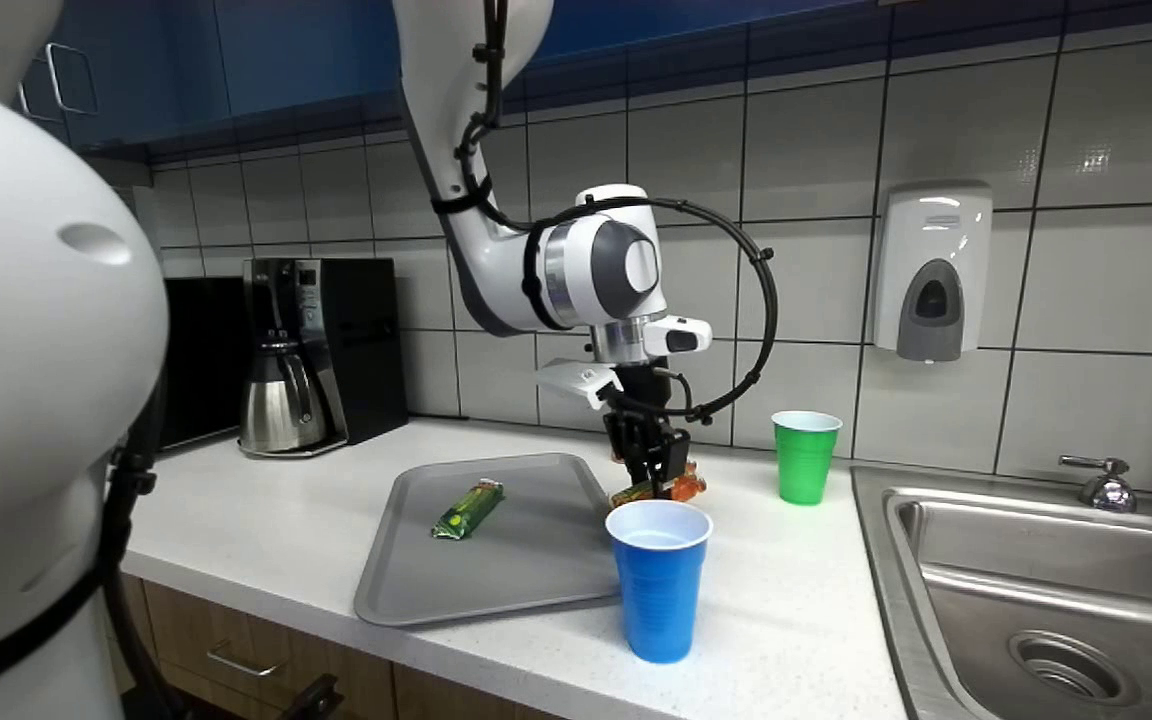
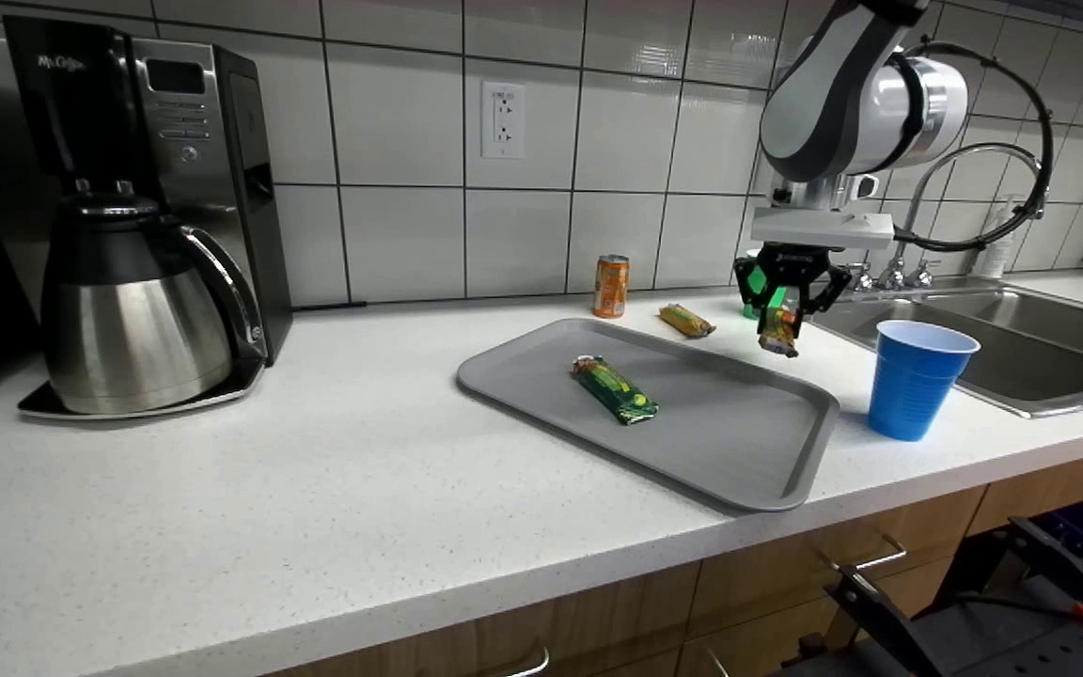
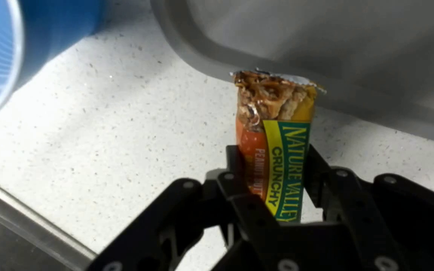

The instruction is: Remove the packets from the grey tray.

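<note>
The grey tray point(image 1: 406, 575) lies on the counter, also in an exterior view point(image 2: 692, 442) and the wrist view point(image 3: 205, 56). The green packet lies on it, in both exterior views point(image 1: 469, 509) point(image 2: 614, 388). The yellowish-green packet point(image 2: 686, 320) lies on the counter behind the tray. My gripper point(image 2: 779, 318) is shut on the orange packet point(image 3: 273, 103) and holds it, roughly level, above the counter beside the tray's edge. In the wrist view the fingers point(image 3: 272, 163) press both sides of this packet. In an exterior view the gripper point(image 1: 652, 480) partly hides the green cup behind it.
A blue cup point(image 1: 658, 590) point(image 2: 918, 385) stands close to the tray's corner. A green cup point(image 1: 806, 458) stands near the wall. An orange can point(image 2: 611, 286) stands behind the tray. The steel sink point(image 1: 881, 590) and the coffee maker point(image 2: 142, 282) are at opposite sides.
</note>
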`<control>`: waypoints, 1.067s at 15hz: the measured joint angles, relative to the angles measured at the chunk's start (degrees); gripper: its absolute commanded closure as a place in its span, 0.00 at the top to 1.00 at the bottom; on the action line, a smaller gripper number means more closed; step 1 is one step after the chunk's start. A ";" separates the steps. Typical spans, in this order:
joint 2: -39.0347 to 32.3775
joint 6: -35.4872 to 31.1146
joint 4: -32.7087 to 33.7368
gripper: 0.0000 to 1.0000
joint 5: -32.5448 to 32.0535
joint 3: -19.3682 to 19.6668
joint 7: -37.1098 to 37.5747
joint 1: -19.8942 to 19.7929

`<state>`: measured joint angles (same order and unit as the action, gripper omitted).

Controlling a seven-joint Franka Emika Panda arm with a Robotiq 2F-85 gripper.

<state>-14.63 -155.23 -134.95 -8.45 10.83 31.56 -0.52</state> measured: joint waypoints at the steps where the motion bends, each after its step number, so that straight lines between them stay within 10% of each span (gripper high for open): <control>1: -0.51 -0.01 0.67 0.17 0.26 0.20 -0.50 -0.12; 16: -10.32 -0.03 8.89 0.17 6.17 1.06 -7.38 -1.77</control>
<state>-24.95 -155.26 -126.06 -2.29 11.89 24.18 -2.29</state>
